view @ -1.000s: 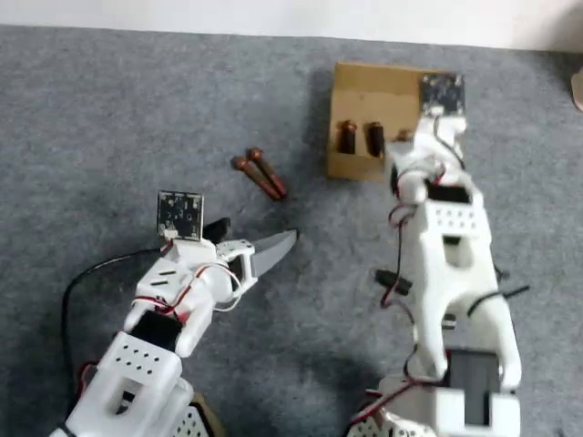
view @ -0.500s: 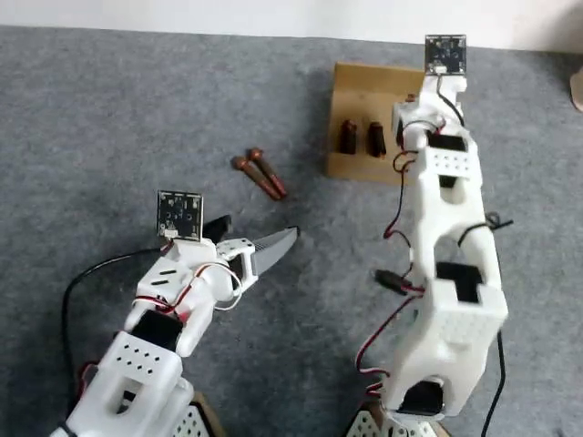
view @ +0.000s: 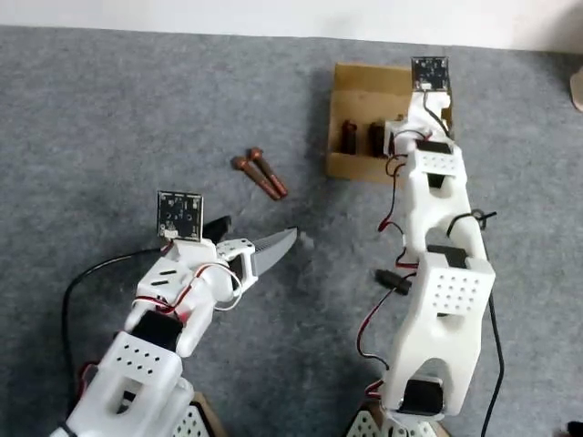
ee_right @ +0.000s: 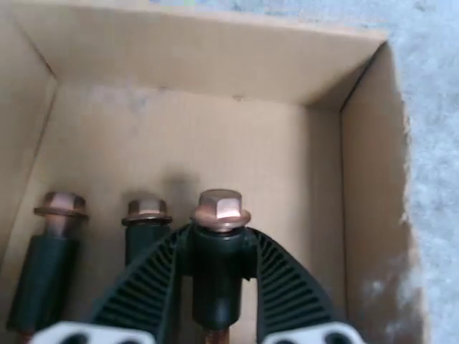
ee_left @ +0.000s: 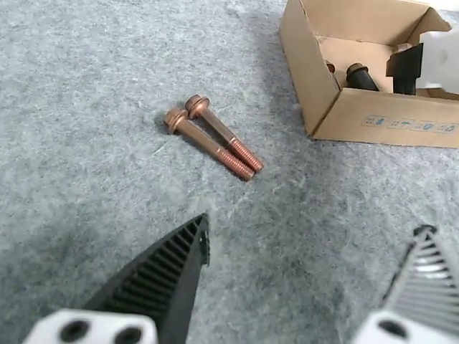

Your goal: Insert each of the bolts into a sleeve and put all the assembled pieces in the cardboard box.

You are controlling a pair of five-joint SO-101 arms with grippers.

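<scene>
Inside the cardboard box (view: 364,84), my right gripper (ee_right: 217,247) is shut on a copper bolt in a black sleeve (ee_right: 219,215), held over the box floor. Two more assembled pieces (ee_right: 147,222) lie beside it, also seen from above (view: 361,137). Two bare copper bolts (view: 260,173) lie side by side on the grey carpet, left of the box. My left gripper (view: 258,232) is open and holds nothing, a short way on the near side of those bolts (ee_left: 211,137). In the left wrist view, the box's near wall (ee_left: 380,122) sits beyond the bolts.
Grey carpet covers the whole table. The right arm (view: 433,237) stretches from the near edge up to the box, with a loose black connector (view: 390,280) beside it. A pale object (view: 577,89) sits at the far right edge.
The right arm has stretched farther over the box and its wrist has moved toward the box's back wall. The left arm has kept still.
</scene>
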